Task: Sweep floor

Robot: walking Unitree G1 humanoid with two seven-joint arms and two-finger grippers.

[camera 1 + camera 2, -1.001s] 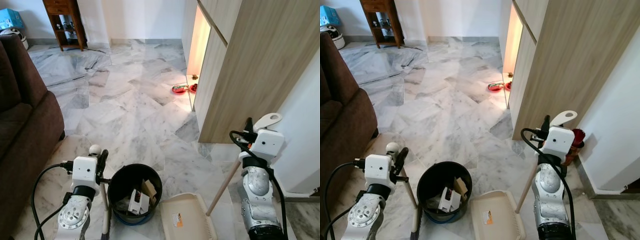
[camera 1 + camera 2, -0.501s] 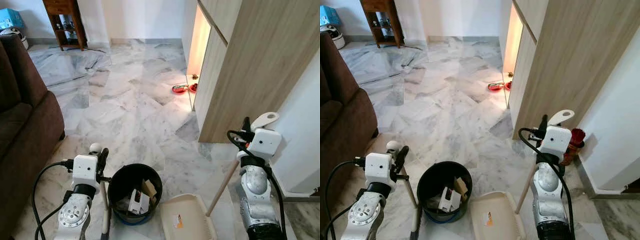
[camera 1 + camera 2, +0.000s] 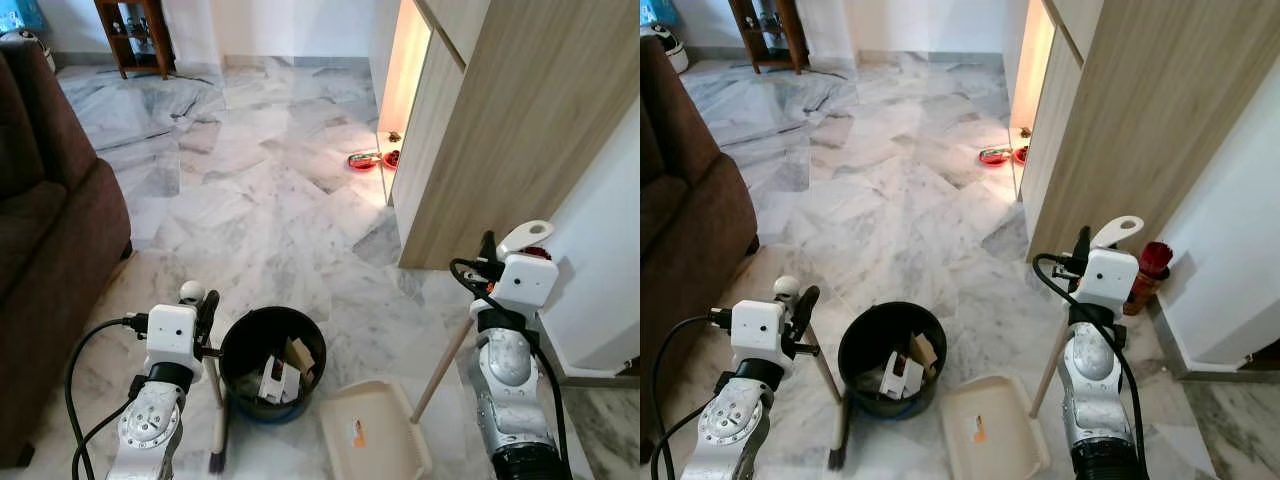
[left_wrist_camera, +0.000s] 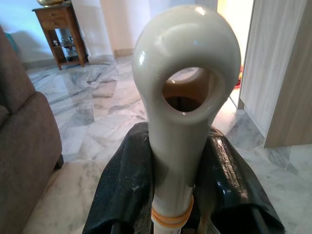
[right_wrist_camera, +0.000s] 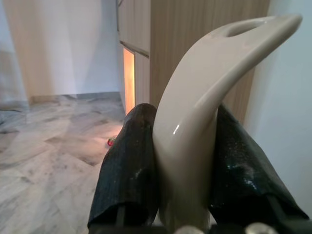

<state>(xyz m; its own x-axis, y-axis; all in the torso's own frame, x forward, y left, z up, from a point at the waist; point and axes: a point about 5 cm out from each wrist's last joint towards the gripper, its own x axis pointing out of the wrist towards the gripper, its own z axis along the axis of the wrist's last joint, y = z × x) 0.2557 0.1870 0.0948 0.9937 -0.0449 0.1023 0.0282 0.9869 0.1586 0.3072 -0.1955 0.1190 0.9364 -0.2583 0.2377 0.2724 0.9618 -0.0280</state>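
The left gripper (image 4: 178,195) was clamped on the broom handle (image 4: 183,97), with the brush at 7 o'clock from the black bin (image 3: 272,365). The right gripper (image 5: 187,190) was clamped on the dustpan handle (image 5: 195,122); the dustpan (image 3: 375,440) lay on the marble floor (image 3: 250,200) at 4 o'clock from the bin.

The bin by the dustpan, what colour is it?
The bin is black, with scraps of rubbish inside. It shows best in the right eye view.
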